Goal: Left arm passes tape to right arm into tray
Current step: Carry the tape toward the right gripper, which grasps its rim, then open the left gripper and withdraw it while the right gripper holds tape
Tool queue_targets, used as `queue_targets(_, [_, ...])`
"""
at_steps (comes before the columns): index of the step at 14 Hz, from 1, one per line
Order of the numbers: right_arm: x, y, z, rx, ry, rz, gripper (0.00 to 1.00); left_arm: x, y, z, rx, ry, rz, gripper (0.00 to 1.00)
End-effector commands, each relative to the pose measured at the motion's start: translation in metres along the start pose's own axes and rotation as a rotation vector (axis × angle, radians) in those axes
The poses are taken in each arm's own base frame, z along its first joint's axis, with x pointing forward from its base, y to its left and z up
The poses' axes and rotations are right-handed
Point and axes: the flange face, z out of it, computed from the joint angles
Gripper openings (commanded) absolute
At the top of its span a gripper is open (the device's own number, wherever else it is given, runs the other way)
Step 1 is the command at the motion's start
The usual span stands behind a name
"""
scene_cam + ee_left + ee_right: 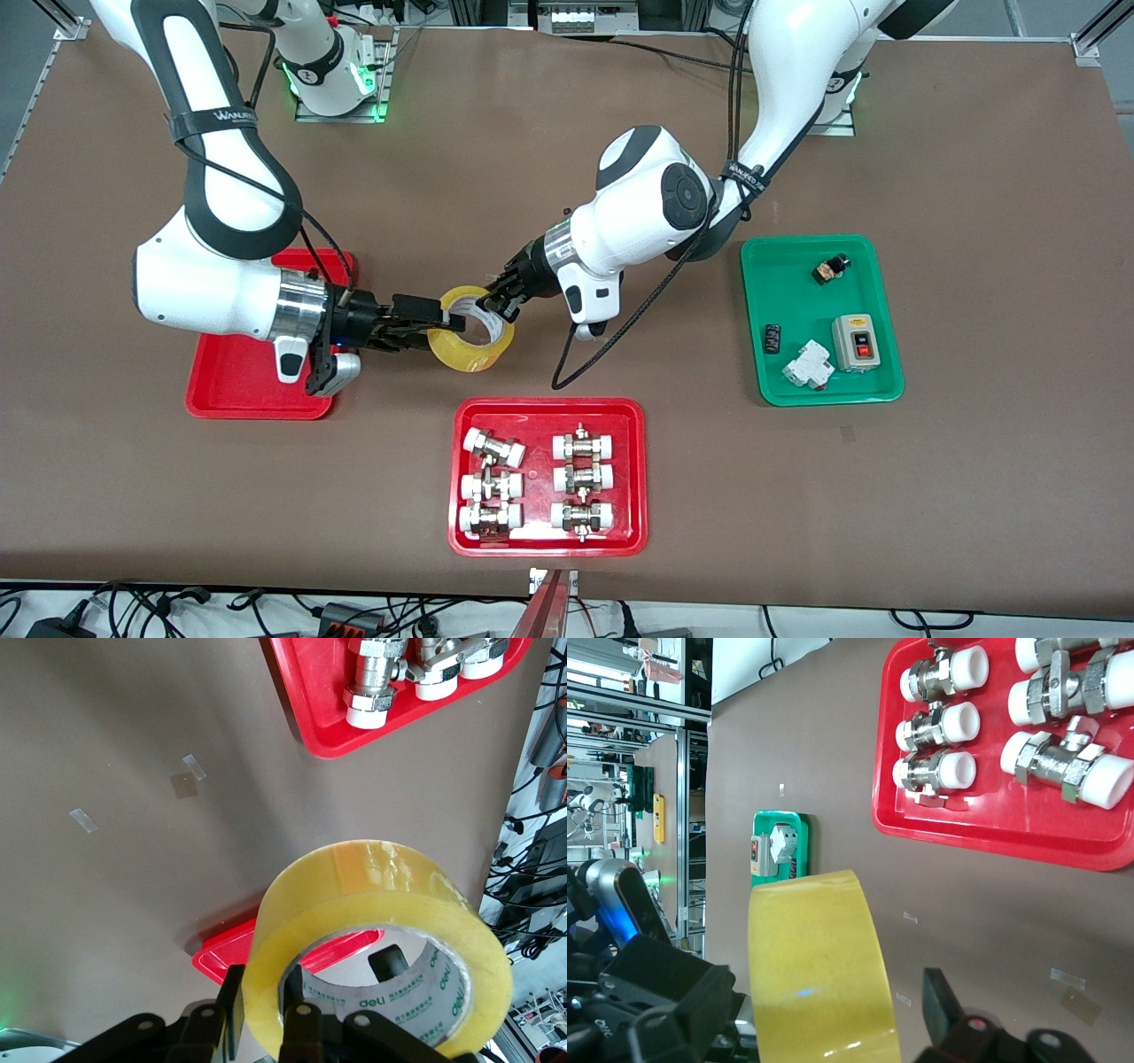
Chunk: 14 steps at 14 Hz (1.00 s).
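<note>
Tape roll held in the air between both grippers, over bare table.

The left gripper (498,299) is clamped on the tape's (471,330) wall; the right gripper (423,322) straddles the wall at the right arm's end with jaws spread, not pinching. The roll is tilted, its core axis leaning upward toward the left arm. The plain red tray (257,390) lies under the right arm, near the roll.

Bare table (532,159) lies between the tape (471,329) and plain tray (257,390).
</note>
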Motion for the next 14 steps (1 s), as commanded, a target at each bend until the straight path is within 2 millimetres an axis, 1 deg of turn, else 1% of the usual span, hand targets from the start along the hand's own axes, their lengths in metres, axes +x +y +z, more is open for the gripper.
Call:
queue_targets(1, [0.002,-0.002,0.000,0.015,0.020,-0.009,0.51,-0.006,0.006,-0.001,-0.019,-0.019,-0.010,0.06])
queue_targets(2, [0.002,-0.002,-0.001,0.012,0.020,-0.011,0.36,-0.006,0.006,-0.001,-0.019,-0.019,-0.010,0.06])
queue_targets(3, [0.003,-0.002,-0.003,0.010,0.022,-0.013,0.24,-0.006,0.006,-0.001,-0.019,-0.019,-0.010,0.06])
queue_targets(4, [0.003,-0.004,-0.005,0.009,0.025,-0.015,0.13,-0.006,0.006,-0.001,-0.019,-0.019,-0.010,0.06])
queue_targets(5, [0.003,-0.006,-0.007,0.010,0.028,-0.012,0.04,-0.005,0.005,-0.001,-0.018,-0.019,-0.011,0.06])
queue_targets(6, [0.004,-0.006,-0.007,0.008,0.029,-0.013,0.00,-0.007,0.005,-0.001,-0.019,-0.021,-0.010,0.06])
queue_targets(8, [0.004,-0.008,-0.008,0.010,0.030,-0.015,0.00,-0.004,0.006,-0.002,-0.019,-0.019,-0.011,0.07])
queue_targets(9, [0.005,-0.010,-0.009,0.011,0.033,-0.018,0.00,-0.004,0.006,-0.002,-0.019,-0.019,-0.007,0.10])
queue_targets(10, [0.006,-0.010,-0.010,0.011,0.034,-0.020,0.00,-0.002,0.008,-0.004,-0.023,-0.016,-0.001,0.37])
queue_targets(11, [0.006,-0.011,-0.010,0.011,0.035,-0.021,0.00,-0.004,0.009,-0.007,-0.024,-0.006,0.015,0.99])
queue_targets(12, [0.006,-0.011,-0.010,0.011,0.035,-0.021,0.00,0.006,0.016,-0.018,-0.038,0.014,0.024,1.00])
queue_targets(13, [0.006,-0.011,-0.010,0.011,0.035,-0.021,0.00,0.020,0.027,-0.039,-0.065,0.024,0.012,1.00])
queue_targets(14, [0.006,-0.011,-0.010,0.010,0.035,-0.021,0.00,0.025,0.037,-0.060,-0.095,0.031,0.012,1.00])
